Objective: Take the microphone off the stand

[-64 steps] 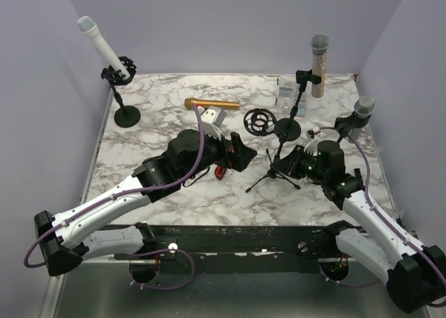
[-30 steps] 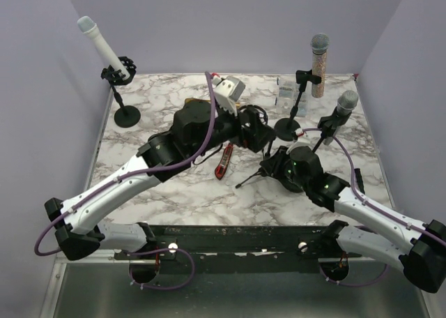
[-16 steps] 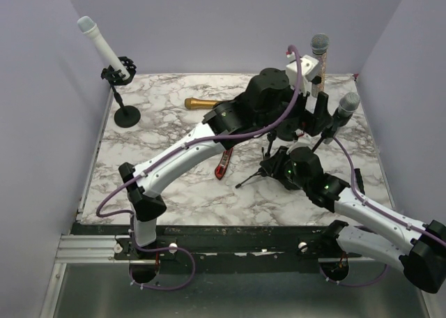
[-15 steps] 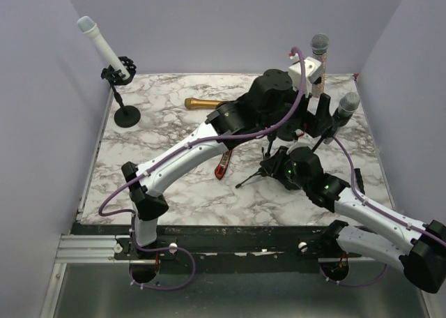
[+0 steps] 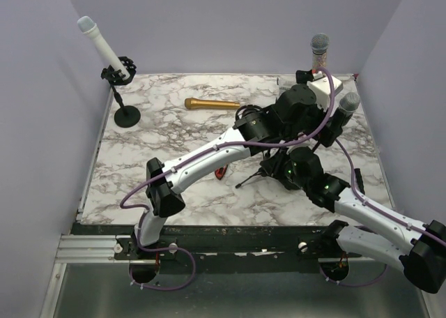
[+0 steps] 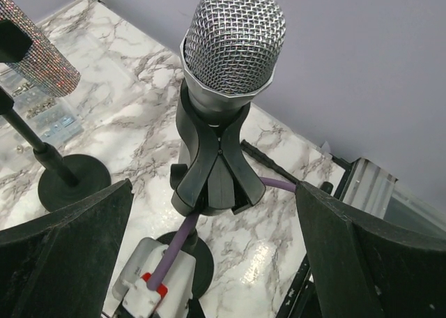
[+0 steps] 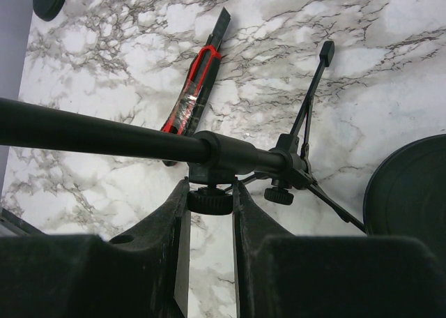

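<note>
White microphone (image 5: 97, 42): upper left of the top view, tilted above a round base (image 5: 127, 116).
Gold microphone (image 5: 209, 104): lying flat on the tabletop (image 5: 160, 150), upper middle.
Knife (image 7: 198, 88): red and black, flat on the tabletop, near the tripod legs but apart from them.
Right gripper (image 7: 210, 206): low, right of centre in the top view; jaws pinching the tripod stand (image 7: 230, 154) at the small knob under its pole joint.
Glitter microphone (image 5: 319, 49): upper right, upright at the back edge.
Left gripper (image 6: 214, 185): reached across to the right side; jaws spread wide, one on each side of the clip (image 6: 209, 164), touching neither it nor the head.
Silver microphone (image 6: 233, 39): mesh head up, seated in the black clip on the tripod stand, at the right of the top view near the wall.
</note>
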Robot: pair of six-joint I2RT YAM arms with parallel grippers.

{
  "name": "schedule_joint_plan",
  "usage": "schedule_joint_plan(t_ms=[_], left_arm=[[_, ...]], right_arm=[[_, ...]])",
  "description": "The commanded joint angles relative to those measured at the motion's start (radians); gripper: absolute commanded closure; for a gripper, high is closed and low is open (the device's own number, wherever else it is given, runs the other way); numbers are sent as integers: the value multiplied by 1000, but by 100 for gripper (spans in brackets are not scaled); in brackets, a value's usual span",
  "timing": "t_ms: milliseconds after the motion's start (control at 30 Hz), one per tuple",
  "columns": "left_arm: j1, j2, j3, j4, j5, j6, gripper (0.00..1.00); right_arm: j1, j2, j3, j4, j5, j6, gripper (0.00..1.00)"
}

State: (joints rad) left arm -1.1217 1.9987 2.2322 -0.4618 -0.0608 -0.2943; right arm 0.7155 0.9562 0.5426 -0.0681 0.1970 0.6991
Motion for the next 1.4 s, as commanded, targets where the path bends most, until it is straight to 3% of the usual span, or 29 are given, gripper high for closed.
schedule_joint_plan(t_ms=[0,233,400,800,900,1367], left_arm=[[-12,49,55,49,-9,28,1],[-14,82,70,56,-29,61,4],[-15,91,72,46,-7,73,14],[-14,98,85,34,59,95,58],[-14,97,87,34,60,95,60],[-15,85,72,31,38,112,61]], right_arm=[[0,13,-42,-147,75,-49,99],[0,7,-43,-163,89,-48,99],[0,1,-45,-171,91,-44,98],[1,-12,-29,-192,103,-42,92],[0,-16,-25,-199,104,-40,88],[-1,-79,33,-354,72,39,22]])
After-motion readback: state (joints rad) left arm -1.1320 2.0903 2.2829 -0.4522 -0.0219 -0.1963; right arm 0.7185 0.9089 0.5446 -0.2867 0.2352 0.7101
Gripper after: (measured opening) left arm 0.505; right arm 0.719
